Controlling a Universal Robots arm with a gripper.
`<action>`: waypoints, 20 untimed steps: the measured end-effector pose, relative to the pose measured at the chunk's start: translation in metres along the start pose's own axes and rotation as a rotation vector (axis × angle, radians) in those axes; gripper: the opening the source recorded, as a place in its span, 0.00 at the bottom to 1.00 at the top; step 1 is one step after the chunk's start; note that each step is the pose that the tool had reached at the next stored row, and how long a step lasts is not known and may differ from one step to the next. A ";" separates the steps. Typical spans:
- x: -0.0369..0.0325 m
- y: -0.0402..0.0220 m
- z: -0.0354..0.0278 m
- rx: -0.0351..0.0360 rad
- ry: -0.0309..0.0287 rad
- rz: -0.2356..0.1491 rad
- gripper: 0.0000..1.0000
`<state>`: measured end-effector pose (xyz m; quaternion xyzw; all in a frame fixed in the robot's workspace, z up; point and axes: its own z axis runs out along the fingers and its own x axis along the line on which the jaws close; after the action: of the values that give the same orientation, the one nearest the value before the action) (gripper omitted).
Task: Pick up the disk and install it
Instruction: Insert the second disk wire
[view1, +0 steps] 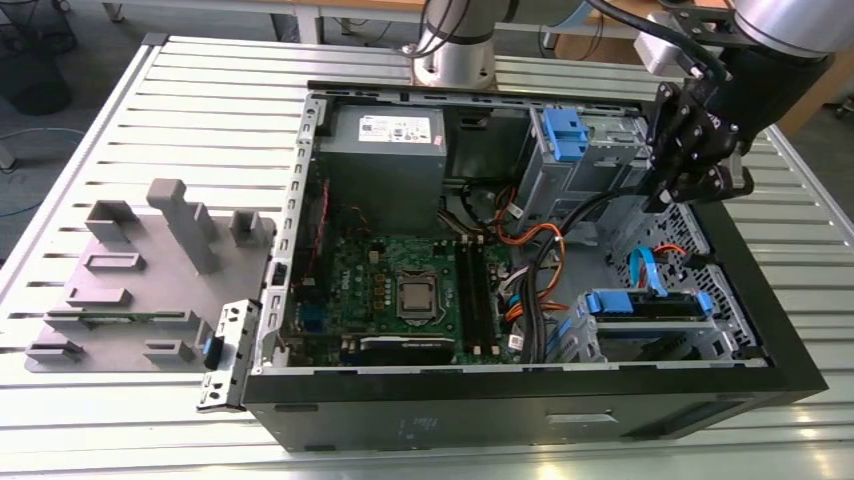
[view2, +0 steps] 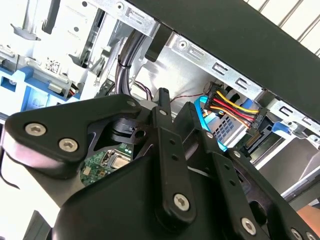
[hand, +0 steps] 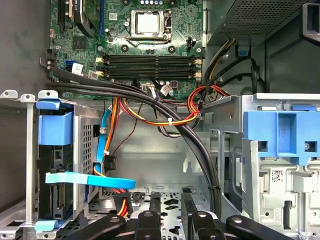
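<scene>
The disk (view1: 649, 304) sits in the lower drive cage at the case's front corner, on the exterior view's right, with its blue rails showing. In the first wrist view the disk (hand: 56, 170) stands edge-on inside that cage between blue rails. In the second wrist view the disk (view2: 231, 134) shows black beside a power plug (view2: 240, 111) with multicoloured wires. My gripper (view1: 671, 192) hangs above the case's right side, well apart from the disk. Its fingers (hand: 152, 202) stand slightly apart over the perforated case floor with nothing between them, so my gripper (hand: 171, 200) is open.
The open computer case (view1: 534, 385) holds a green motherboard (view1: 400, 290), a grey power-supply box (view1: 384, 150) and an upper cage with a blue latch (view1: 565, 135). Black and orange cable bundles (hand: 192, 135) cross between the cages. A grey fixture plate (view1: 134, 280) lies on the slatted table.
</scene>
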<state>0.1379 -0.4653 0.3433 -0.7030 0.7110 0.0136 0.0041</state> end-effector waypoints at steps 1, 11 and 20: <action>0.0000 0.0000 -0.0002 0.0000 0.0000 0.000 0.31; -0.0001 0.0001 -0.0038 0.0000 0.0006 0.000 0.31; -0.0001 0.0001 -0.0049 0.0000 0.0004 0.000 0.31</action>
<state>0.1379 -0.4653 0.3483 -0.7030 0.7111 0.0135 0.0039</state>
